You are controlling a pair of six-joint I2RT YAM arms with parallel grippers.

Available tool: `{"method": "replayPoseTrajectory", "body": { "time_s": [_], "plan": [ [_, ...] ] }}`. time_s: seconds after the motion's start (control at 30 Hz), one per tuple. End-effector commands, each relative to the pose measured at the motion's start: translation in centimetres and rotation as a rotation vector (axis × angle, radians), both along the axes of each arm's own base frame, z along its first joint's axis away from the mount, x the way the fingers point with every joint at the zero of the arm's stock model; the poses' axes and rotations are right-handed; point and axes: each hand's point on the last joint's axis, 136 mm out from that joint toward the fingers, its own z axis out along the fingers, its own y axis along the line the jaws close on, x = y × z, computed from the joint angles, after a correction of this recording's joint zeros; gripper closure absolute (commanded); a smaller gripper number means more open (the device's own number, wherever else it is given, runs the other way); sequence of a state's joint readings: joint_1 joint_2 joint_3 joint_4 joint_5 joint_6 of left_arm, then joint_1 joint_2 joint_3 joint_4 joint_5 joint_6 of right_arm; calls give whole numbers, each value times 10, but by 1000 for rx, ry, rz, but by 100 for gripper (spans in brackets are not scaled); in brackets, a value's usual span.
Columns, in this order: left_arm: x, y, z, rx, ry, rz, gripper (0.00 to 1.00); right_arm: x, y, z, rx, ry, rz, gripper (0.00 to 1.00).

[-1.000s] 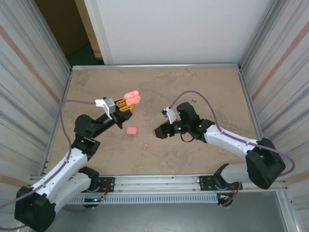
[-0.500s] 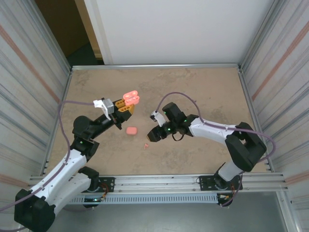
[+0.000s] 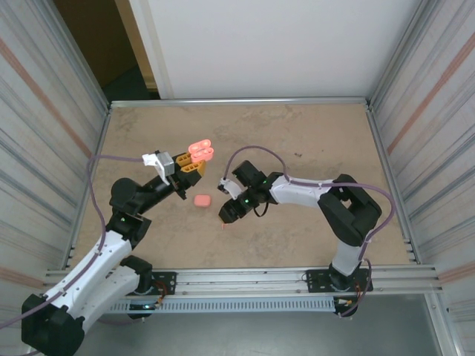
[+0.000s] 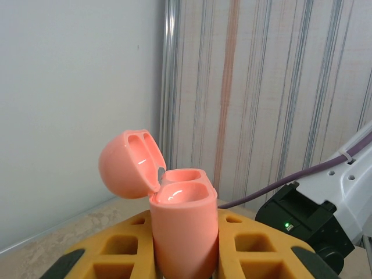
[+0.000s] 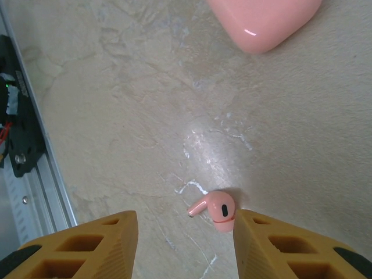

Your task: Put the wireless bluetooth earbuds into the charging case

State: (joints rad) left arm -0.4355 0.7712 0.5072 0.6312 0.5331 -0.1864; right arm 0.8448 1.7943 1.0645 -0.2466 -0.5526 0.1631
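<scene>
Your right gripper (image 5: 185,235) spread wide over earbud (image 5: 216,208) lying on table (image 5: 116,87), bud sits close to one finger (image 5: 273,244) — drop now and that finger probably knocks it skidding; left gripper (image 3: 190,169) clamped on open charging case (image 4: 181,209), held up off table

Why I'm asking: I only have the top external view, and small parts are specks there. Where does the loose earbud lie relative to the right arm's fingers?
Observer: The tiny salmon-pink plastic earbud lies on the beige tabletop in the gap between the right arm's yellow fingers, which are open. It is closer to one finger than the other.
Operator: Is the case on the left side ready to take it?
Observer: The rounded pink plastic charging case stands upright, clamped in the left arm's yellow fingers. Its lid is flipped open and both sockets are empty.
</scene>
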Motion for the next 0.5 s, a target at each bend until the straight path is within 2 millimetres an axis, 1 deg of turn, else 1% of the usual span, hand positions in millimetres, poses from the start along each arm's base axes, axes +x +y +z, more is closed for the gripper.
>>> {"method": "replayPoseTrajectory", "body": {
  "time_s": [0.0,0.47],
  "plan": [
    [-6,3,22,-12,-68,3,100,-6,3,-6,-36,4,48,54],
    [-8,4,19,-8,-59,2,100,-8,8,-25,-93,-7,81,55]
  ]
}}
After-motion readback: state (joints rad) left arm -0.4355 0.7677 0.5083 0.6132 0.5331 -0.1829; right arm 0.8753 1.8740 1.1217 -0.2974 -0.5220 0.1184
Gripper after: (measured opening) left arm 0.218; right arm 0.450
